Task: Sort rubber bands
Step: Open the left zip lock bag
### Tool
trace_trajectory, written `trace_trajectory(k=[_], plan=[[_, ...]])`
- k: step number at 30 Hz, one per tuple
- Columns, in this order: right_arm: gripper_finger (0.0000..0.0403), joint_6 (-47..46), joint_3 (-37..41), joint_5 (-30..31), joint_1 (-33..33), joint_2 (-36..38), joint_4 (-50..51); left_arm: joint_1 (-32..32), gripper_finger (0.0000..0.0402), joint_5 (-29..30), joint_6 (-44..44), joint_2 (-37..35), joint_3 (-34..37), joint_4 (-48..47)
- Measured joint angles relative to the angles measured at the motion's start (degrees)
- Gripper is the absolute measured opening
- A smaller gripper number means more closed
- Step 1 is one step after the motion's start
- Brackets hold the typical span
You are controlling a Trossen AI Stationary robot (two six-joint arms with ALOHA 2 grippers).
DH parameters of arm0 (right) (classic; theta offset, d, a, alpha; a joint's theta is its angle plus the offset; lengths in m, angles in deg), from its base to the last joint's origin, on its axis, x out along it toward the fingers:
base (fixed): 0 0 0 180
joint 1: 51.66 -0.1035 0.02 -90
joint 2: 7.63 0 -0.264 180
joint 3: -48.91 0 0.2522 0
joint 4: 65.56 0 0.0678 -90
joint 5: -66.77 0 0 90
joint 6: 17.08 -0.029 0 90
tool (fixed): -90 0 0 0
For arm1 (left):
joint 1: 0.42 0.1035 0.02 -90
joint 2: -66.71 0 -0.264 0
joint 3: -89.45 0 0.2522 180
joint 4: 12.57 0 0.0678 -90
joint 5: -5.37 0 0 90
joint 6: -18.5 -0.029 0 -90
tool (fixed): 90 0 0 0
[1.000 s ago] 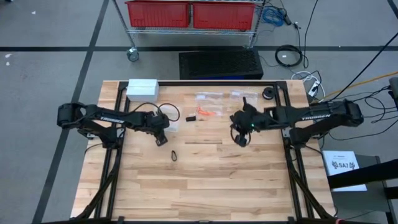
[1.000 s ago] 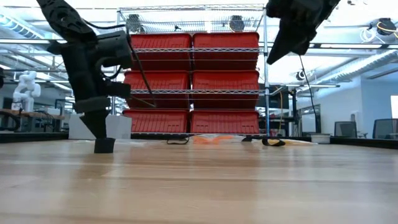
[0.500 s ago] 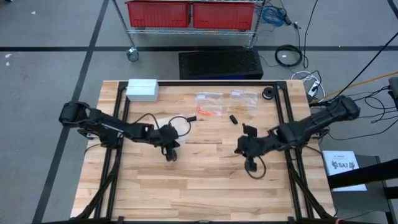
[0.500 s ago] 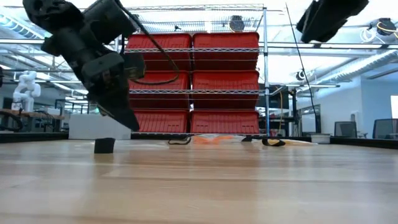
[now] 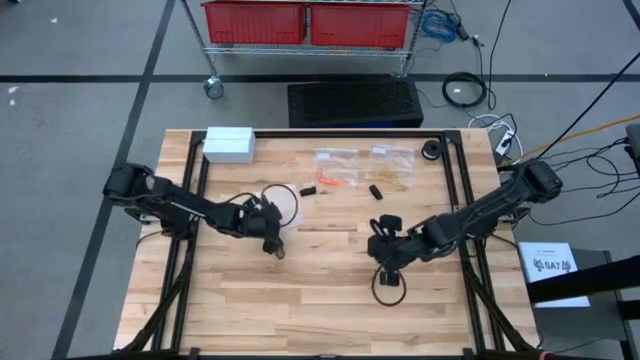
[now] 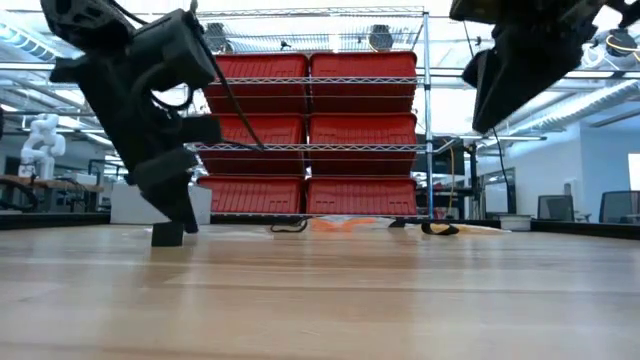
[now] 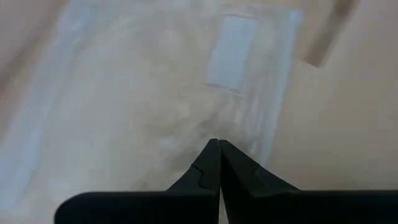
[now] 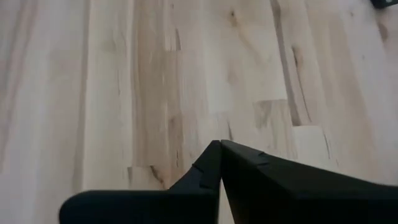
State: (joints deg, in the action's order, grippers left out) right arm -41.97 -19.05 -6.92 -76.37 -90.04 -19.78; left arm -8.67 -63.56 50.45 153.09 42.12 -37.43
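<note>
My left gripper [image 5: 272, 238] sits left of table centre, fingers pressed together with nothing between them; the left wrist view shows the tips [image 7: 217, 163] meeting over a clear plastic bag [image 7: 161, 106] lying flat on the wood

My right gripper [image 5: 383, 252] is right of centre, well apart from the left one. Its fingers [image 8: 219, 167] are also closed tip to tip on nothing, above bare butcher-block table [image 8: 186, 74]

In the low view the left gripper [image 6: 180, 215] hangs close to the tabletop, just beside a small black object [image 6: 167, 234] standing on the wood; whether they touch, I cannot tell. The right arm [image 6: 520, 60] is held high off the surface

Rubber bands: orange-red ones [image 5: 333, 181] lie near the far edge of the table, by 2 clear bags [image 5: 338, 156]. Dark bands [image 5: 307, 190] lie just beside them, another dark piece [image 5: 376, 191] a little to the right. Both grippers are well apart from this group

A white box [image 5: 229, 144] sits at the far left corner of the table [image 5: 300, 310]
</note>
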Motion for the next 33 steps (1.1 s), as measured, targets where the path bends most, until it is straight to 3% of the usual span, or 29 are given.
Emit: trace_trajectory(k=[9,14,19,24,29,33], plan=[[0.0,2.48,0.0,-1.95,-1.7,-0.46,-6.45,-0.48,0.0006,-8.33,-6.29,11.95,-2.26,26.48],[0.0,3.11,0.0,-0.09,-1.07,-3.27,-8.59,-0.71,0.0006,-9.93,-11.28,15.54,-7.2,27.61],[0.0032,7.21,-0.01,1.47,2.77,-8.27,-14.94,-1.73,0.0006,-6.83,-13.01,9.44,-9.59,23.15],[0.0098,16.07,-0.02,1.14,6.03,-16.18,-25.78,-4.3,0.0006,5.44,-11.33,-1.12,-7.74,13.12],[0.015,21.97,-3.42,1.58,8.85,-23.4,-32.07,-7.05,0.0006,9.37,-9.78,-10.38,-0.47,19.06],[0.0159,26.23,-8.65,1.62,10.23,-28.6,-31.53,-8.45,0.0006,9.26,-9.8,-15.19,4.49,26.71]])
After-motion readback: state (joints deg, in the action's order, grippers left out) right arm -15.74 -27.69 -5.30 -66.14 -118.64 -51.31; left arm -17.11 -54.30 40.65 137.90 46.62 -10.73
